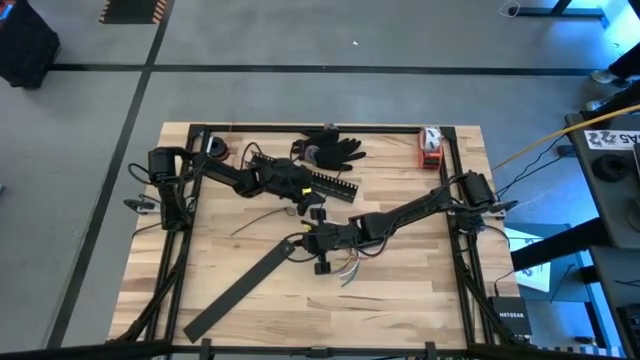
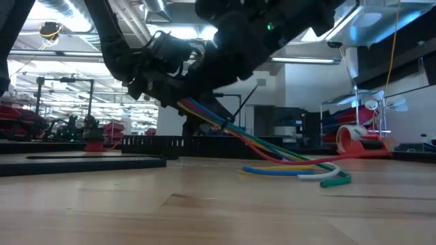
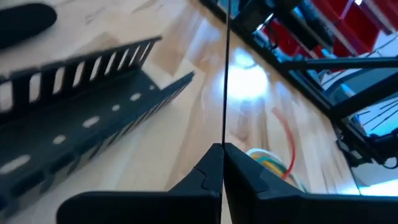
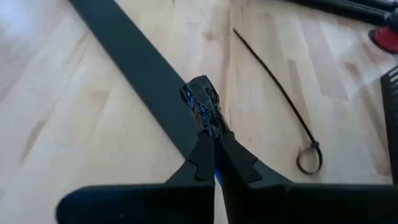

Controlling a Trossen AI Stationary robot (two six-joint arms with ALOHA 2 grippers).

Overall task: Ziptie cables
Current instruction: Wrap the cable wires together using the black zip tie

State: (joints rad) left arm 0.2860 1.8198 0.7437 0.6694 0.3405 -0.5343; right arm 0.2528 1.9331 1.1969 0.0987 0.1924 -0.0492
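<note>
Firstly, high view: the right gripper [image 1: 316, 243] is set near mid-table, and the cables [image 1: 347, 272] trail out just behind and beside it in a loose curved fan. The left gripper [image 1: 303, 200] is held close by, just beyond the right one.

Low view: the cables are seen lifted at one end into a dark gripper, sagging from it down to the table top. Soft, light and limp handling is judged likely; the strands should splay unless gathered.

Left wrist view: the left fingers are pressed together on the ziptie [image 3: 225, 74], which stands straight out ahead of the tips. It is hair-thin, dark and stiff, probably slick and easily twisted. A hold near one end, as taken, leaves the length free for threading.

Right wrist view: the right fingers are clamped on the bundle's taped end, which juts just past the tips. The tape is judged the best hold, the strands being bound there.
</note>
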